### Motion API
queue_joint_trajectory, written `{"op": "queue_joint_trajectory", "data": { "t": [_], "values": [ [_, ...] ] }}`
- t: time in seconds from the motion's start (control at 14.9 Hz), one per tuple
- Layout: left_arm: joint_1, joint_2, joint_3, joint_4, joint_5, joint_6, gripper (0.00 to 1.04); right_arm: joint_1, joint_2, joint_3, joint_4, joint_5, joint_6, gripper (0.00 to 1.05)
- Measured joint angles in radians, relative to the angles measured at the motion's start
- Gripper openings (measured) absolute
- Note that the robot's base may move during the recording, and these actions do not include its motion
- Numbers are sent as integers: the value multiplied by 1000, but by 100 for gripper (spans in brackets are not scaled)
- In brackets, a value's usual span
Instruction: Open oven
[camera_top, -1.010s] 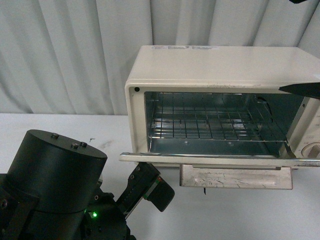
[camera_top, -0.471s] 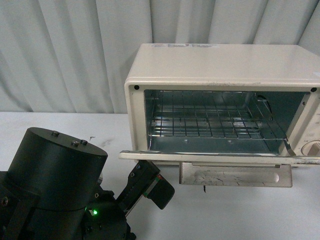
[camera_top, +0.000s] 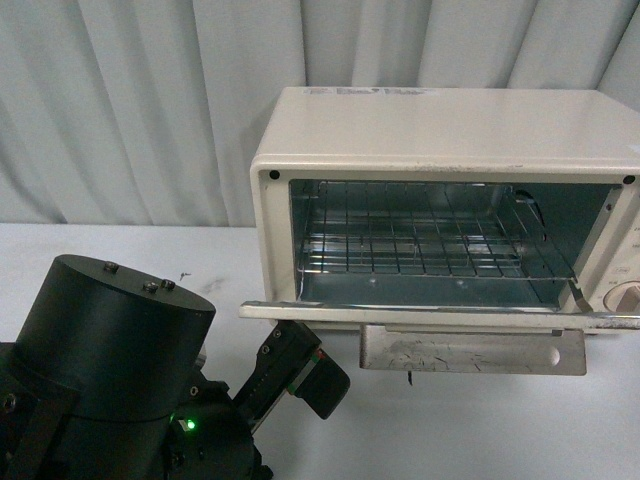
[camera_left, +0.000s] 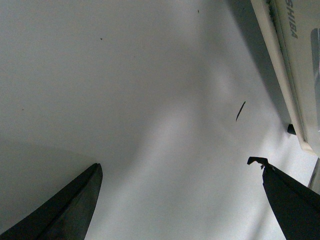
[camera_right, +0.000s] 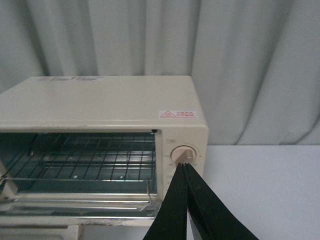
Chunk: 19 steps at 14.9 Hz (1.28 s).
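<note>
The cream-white oven (camera_top: 440, 130) stands on the table at the right. Its door (camera_top: 420, 315) hangs down flat and open, and the wire rack (camera_top: 420, 245) inside shows. A scratched flat panel (camera_top: 470, 352) sits under the door's front edge. My left gripper (camera_top: 300, 375) is open and empty, low over the table just below the door's left corner. In the left wrist view (camera_left: 176, 165) its fingers stand wide apart over bare table, with the oven's edge (camera_left: 295, 60) beside them. My right gripper (camera_right: 184, 164) is shut and empty, its tips in front of the oven's upper knob (camera_right: 183, 154).
The white table (camera_top: 100, 250) runs left of the oven and in front of it. A grey curtain (camera_top: 130, 100) hangs close behind. My left arm's black body (camera_top: 110, 340) fills the lower left of the front view. A small dark mark (camera_left: 240, 111) lies on the table.
A dark part of my right arm that showed at the front view's right edge one second ago has left that view. The oven door stays open. My left gripper has barely moved.
</note>
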Motion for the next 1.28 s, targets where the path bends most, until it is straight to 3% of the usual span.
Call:
{"op": "queue_joint_trajectory", "data": {
  "t": [0.13,0.61,0.81,1.28],
  "values": [
    [0,0,0,0,2,0,98,-56,-47,-18,-29,-24,3,2],
    [0,0,0,0,0,0,98,-48,-175,-77,-76,-37,3,2],
    [0,0,0,0,0,0,98,-48,-298,-78,-206,-37,3,2],
    [0,0,0,0,0,0,98,-48,-412,-78,-319,-37,3,2]
  ]
}}
